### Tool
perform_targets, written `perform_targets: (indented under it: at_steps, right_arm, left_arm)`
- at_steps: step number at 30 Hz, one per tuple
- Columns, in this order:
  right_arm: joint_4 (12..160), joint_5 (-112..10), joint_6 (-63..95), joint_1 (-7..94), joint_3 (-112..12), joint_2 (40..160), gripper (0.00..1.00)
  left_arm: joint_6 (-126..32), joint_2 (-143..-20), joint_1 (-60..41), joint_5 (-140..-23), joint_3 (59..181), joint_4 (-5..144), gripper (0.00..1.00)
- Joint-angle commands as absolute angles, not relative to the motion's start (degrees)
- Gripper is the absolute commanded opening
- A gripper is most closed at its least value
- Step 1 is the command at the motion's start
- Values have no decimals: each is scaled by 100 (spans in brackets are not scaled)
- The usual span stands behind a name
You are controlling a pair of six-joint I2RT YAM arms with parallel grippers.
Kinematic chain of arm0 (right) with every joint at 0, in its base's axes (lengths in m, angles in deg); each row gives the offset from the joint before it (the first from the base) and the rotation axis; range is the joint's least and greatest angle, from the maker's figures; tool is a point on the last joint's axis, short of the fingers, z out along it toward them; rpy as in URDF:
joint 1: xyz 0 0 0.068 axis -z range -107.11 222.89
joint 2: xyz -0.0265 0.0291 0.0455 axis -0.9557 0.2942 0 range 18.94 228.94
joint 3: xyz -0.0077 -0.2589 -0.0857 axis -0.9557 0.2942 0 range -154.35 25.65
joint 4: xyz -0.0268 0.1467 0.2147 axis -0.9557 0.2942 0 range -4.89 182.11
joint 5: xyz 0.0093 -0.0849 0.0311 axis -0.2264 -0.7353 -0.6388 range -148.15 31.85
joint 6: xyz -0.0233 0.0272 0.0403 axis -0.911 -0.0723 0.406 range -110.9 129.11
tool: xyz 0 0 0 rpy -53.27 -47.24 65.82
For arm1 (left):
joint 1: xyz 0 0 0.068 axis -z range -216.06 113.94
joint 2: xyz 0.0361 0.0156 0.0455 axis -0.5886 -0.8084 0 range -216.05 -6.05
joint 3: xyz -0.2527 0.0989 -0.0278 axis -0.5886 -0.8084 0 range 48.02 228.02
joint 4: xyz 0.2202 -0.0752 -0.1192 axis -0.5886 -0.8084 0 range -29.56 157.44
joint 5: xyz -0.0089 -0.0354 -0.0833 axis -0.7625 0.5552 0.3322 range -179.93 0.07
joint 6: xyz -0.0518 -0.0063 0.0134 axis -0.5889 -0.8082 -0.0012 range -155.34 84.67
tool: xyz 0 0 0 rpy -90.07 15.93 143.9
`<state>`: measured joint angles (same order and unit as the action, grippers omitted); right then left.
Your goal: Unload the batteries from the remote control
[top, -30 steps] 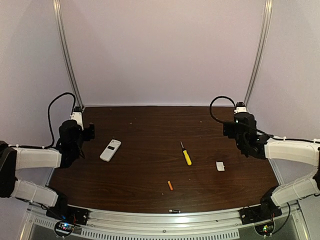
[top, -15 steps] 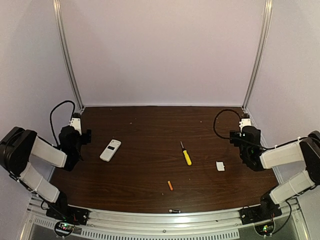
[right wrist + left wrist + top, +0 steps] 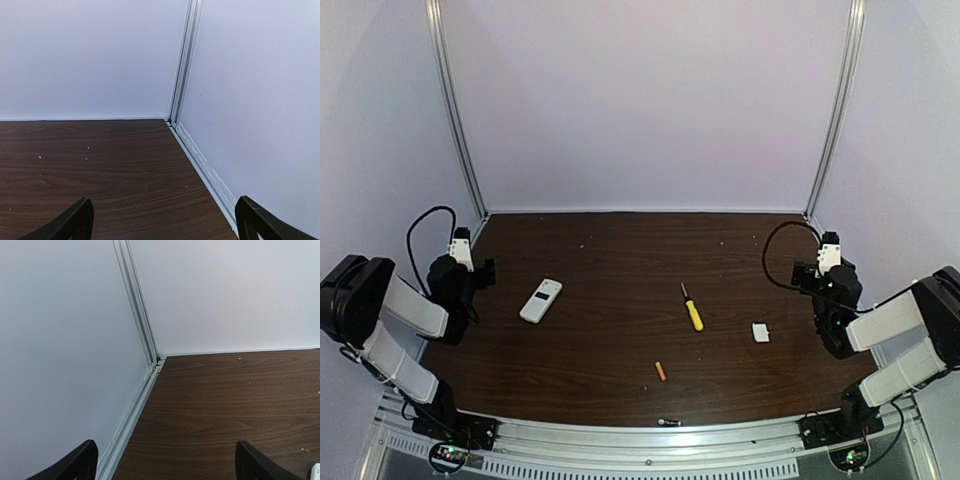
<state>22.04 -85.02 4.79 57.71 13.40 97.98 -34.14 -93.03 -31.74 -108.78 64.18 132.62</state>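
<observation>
The white remote control (image 3: 541, 300) lies flat on the dark wooden table (image 3: 620, 250), left of centre. One orange battery (image 3: 660, 371) lies on the table near the front, apart from the remote. My left gripper (image 3: 483, 271) is open and empty at the left table edge, well left of the remote; its fingers stand wide apart in the left wrist view (image 3: 167, 465). My right gripper (image 3: 806, 271) is open and empty at the right edge, and shows the same in the right wrist view (image 3: 167, 222). Neither wrist view shows a battery.
A yellow-handled screwdriver (image 3: 691, 308) lies right of centre. A small white cover piece (image 3: 760, 332) lies near the right arm. A small dark object (image 3: 669, 422) sits on the front metal rail. White walls and metal corner posts (image 3: 142, 325) (image 3: 186, 60) close in the table.
Both arms have folded back towards the table's sides, the left gripper moving left and the right gripper moving right and nearer. The objects on the table have not moved.
</observation>
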Motion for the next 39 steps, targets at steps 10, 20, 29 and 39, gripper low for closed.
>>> perform_targets:
  at_steps: [10, 20, 29, 39]
  right_arm:
    - [593, -7412, 661, 6432, 1435, 10906, 100]
    - [1215, -7214, 781, 6548, 1166, 10831, 100]
    - [1217, -7249, 770, 6548, 1166, 10829, 100]
    - [1179, -7271, 757, 6551, 1178, 10837, 100]
  left_arm:
    - [-3685, -9622, -3352, -10417, 6236, 14035, 97]
    - [-3780, -9623, -3357, -10651, 6226, 14051, 97]
    - [-3780, -9623, -3357, -10645, 6224, 14052, 97]
    - [-3779, -9623, -3353, -10641, 6226, 14052, 98]
